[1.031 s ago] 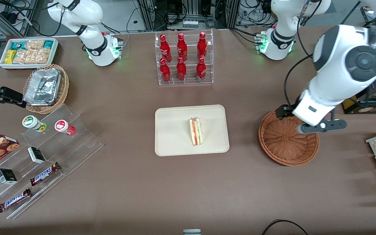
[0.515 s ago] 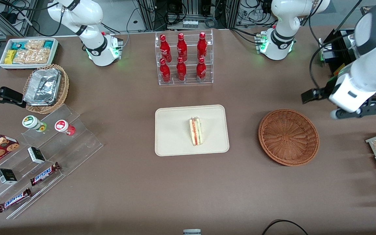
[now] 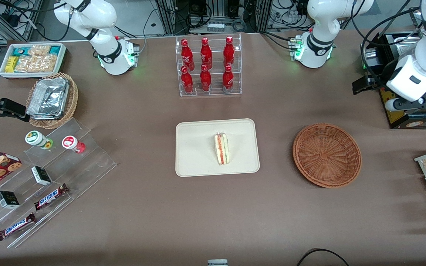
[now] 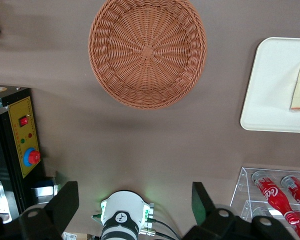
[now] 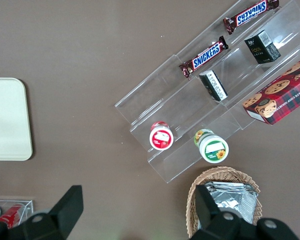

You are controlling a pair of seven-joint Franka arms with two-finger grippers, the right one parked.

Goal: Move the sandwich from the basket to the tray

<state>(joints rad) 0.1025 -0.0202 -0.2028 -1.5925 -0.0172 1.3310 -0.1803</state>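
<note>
Brown surface (image 3: 146, 207) carries the tray (image 3: 198, 162) at frame centre in the front view, with the sandwich (image 3: 222, 148) lying on it. Basket (image 3: 326, 155) sits empty toward the working arm's end. Tool (image 4: 135, 207) hangs high at the front view's right edge, fingers spread wide, gripping nothing.

Two chocolate bars (image 3: 51, 196) lying on the clear acrylic step rack (image 3: 46, 177) carry the brand name "SNICKERS" in blue letters on white, readable in both the front and right wrist views. The red bottles (image 3: 205, 64) in the clear tiered stand, farther from the front camera than the tray (image 3: 194, 147), bear white Coca-Cola script. Small boxes and round lids on the step rack show print too small to read.

The rig line requires it: the gripper (image 4: 135, 212) hangs high above the table near the basket (image 4: 148, 51).
</note>
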